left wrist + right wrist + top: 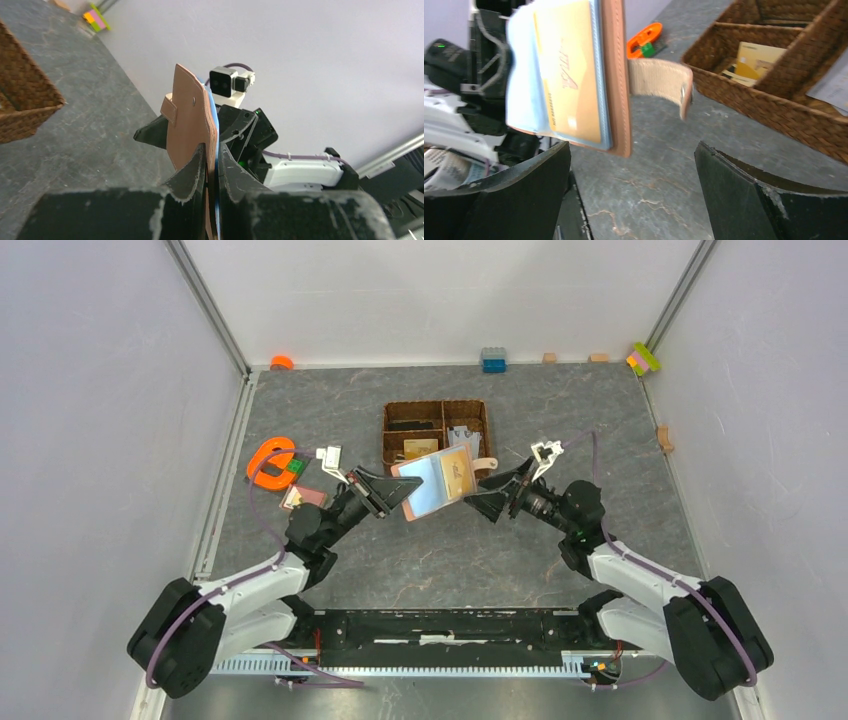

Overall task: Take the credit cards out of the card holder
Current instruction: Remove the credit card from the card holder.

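The card holder (432, 486) is a salmon-pink wallet held up off the table, open, with clear blue-tinted sleeves. My left gripper (404, 496) is shut on its left edge; in the left wrist view the fingers (196, 167) pinch the leather card holder (187, 117) edge-on. A gold-tan credit card (569, 70) sits in a sleeve of the card holder (616, 75), whose snap tab (660, 80) sticks out to the right. My right gripper (482, 492) is open just right of the wallet. The wallet's lower corner hangs above and beyond my right gripper (632, 147), apart from both fingers.
A brown woven divided basket (392, 443) stands behind the wallet, with a yellow-tan flat piece (756, 57) in one compartment. An orange tool (270, 460) and a pinkish card (305, 497) lie at the left. Small blocks (492, 360) line the back wall.
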Robot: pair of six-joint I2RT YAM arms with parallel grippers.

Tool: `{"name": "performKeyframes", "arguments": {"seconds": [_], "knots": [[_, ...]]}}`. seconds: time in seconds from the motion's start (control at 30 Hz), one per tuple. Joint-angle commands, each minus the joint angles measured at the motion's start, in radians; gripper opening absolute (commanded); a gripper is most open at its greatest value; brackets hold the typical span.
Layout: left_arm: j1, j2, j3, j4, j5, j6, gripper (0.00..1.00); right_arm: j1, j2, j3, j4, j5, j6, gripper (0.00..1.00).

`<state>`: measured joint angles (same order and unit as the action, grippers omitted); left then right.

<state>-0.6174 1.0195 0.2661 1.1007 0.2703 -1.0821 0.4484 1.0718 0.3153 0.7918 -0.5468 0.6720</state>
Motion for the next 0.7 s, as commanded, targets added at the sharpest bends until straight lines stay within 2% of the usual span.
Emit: {"name": "performKeyframes", "arguments": {"seconds": [0.0, 0.17, 0.3, 0.43, 0.67], "knots": [[-0.002, 0.046, 0.032, 0.158, 0.095, -0.065, 0.02, -0.009, 0.005, -0.034, 0.303, -0.121, 0.125, 0.98], [-0.002, 0.098, 0.030, 0.236, 0.110, -0.101, 0.02, -0.008, -0.021, -0.057, 0.384, -0.134, 0.154, 0.97], [-0.003, 0.092, 0.028, 0.232, 0.107, -0.093, 0.02, -0.008, -0.023, -0.073, 0.478, -0.156, 0.191, 0.86], [-0.002, 0.075, 0.027, 0.198, 0.095, -0.076, 0.02, -0.009, -0.008, -0.073, 0.505, -0.164, 0.209, 0.63], [-0.004, 0.062, 0.030, 0.174, 0.095, -0.062, 0.02, -0.009, 0.024, -0.073, 0.560, -0.181, 0.237, 0.37]]}}
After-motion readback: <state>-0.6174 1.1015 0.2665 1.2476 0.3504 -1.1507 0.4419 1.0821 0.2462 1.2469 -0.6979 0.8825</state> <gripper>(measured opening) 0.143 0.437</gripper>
